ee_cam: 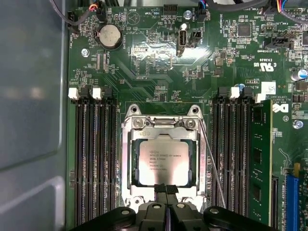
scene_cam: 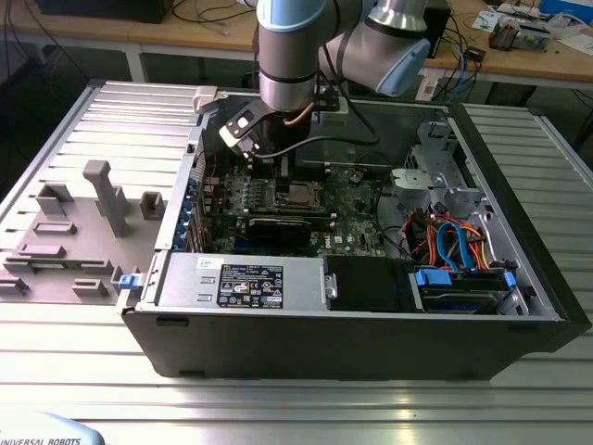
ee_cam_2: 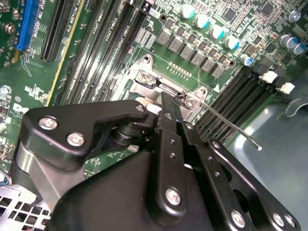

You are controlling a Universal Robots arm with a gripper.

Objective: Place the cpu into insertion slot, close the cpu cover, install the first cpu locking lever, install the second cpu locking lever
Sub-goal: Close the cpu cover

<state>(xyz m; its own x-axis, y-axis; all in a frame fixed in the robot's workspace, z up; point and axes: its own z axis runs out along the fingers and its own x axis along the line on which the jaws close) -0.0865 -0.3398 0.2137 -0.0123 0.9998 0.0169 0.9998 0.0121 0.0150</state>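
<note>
First wrist view: the dull silver, flat square cpu (ee_cam: 162, 162) lies seated in the shiny-rimmed square insertion slot (ee_cam: 163, 109) on the green circuit board (ee_cam: 144, 62). The thin silvery metal cpu cover (ee_cam: 129, 159) lies flat over the slot, its window framing the chip. The black gripper (ee_cam: 166, 191) stands at the slot's edge, over the cover's rim, its two fingertips (ee_cam: 160, 188) pressed together with nothing seen between them, so I judge the jaws clenched and empty. In the second wrist view the gripper (ee_cam_2: 166, 103) meets that same edge, and a thin bare-wire locking lever (ee_cam_2: 226, 122) juts out from the slot's corner, raised clear of the board and apparently unlatched. The risks, as I judge them: the closed tip could slide off the cover's narrow rim and scrape the chip or the board beside the slot. The springy wire could slip from the fingers and snap back toward the long black memory slots (ee_cam: 94, 154) flanking the slot. A cover not fully down could make a lever bind. The gripper's body hides the slot's near edge, so I cannot tell whether the tip touches the cover or hovers just above it, nor whether a second lever lies along the slot's far side.
</note>
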